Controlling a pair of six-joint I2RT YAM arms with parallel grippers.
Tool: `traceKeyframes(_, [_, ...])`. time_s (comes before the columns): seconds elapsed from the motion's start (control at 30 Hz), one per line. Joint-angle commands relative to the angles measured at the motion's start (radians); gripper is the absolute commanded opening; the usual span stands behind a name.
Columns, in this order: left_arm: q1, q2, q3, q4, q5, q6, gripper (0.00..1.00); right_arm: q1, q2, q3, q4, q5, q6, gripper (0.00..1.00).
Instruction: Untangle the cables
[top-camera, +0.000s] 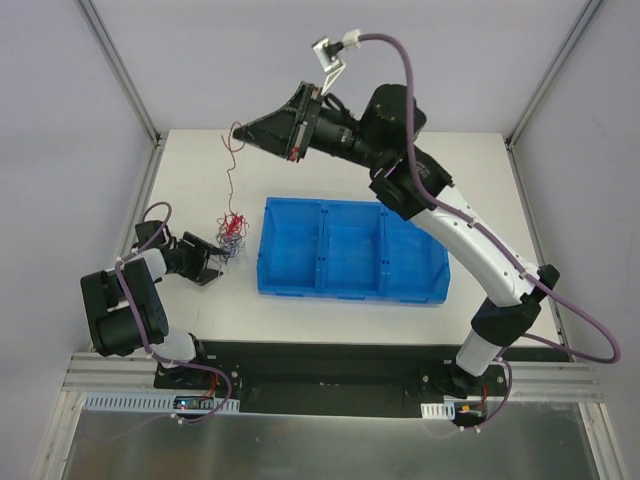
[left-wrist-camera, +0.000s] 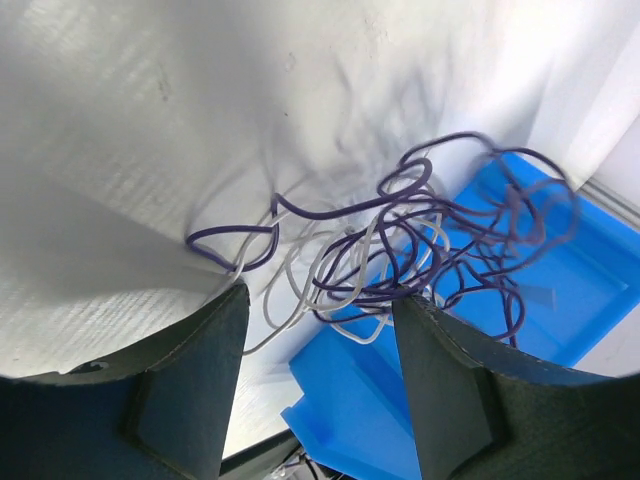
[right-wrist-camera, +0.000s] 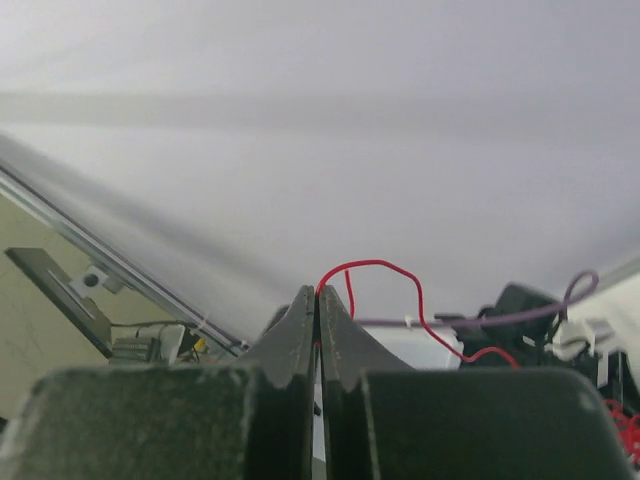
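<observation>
The cables form a small clump (top-camera: 232, 228) of red, white and purple wire on the table, left of the blue bin. One red cable (top-camera: 229, 175) rises out of the clump to my right gripper (top-camera: 238, 130), which is raised over the far side of the table. In the right wrist view that gripper (right-wrist-camera: 318, 292) is shut on the red cable (right-wrist-camera: 385, 265), which loops out from the tips. My left gripper (top-camera: 222, 258) sits low at the clump. Its jaws (left-wrist-camera: 320, 297) stand open, with purple cable (left-wrist-camera: 450, 215) and white cable (left-wrist-camera: 290, 290) lying just past the fingertips.
A blue three-compartment bin (top-camera: 265, 250) stands in the middle of the table, right beside the clump, and fills part of the background behind the left fingers (left-wrist-camera: 560, 290). Frame posts rise at the table's far corners.
</observation>
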Motion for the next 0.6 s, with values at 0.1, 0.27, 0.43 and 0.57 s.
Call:
traceKeyframes(0.1, [0.030, -0.031, -0.013, 0.015, 0.064, 0.056, 0.66, -0.034, 0.058, 0.248, -0.123, -0.048, -0.088, 0.01])
traceKeyframes(0.27, [0.030, -0.295, 0.001, 0.026, 0.115, 0.155, 0.74, -0.035, 0.047, 0.165, -0.099, -0.037, -0.073, 0.01])
traceKeyframes(0.43, [0.025, -0.557, 0.022, 0.035, 0.156, 0.184, 0.75, -0.037, 0.075, 0.188, -0.087, -0.031, -0.064, 0.01])
traceKeyframes(0.57, [-0.032, -0.682, 0.025, 0.130, 0.169, 0.192, 0.79, -0.037, 0.121, 0.231, -0.081, -0.016, -0.047, 0.01])
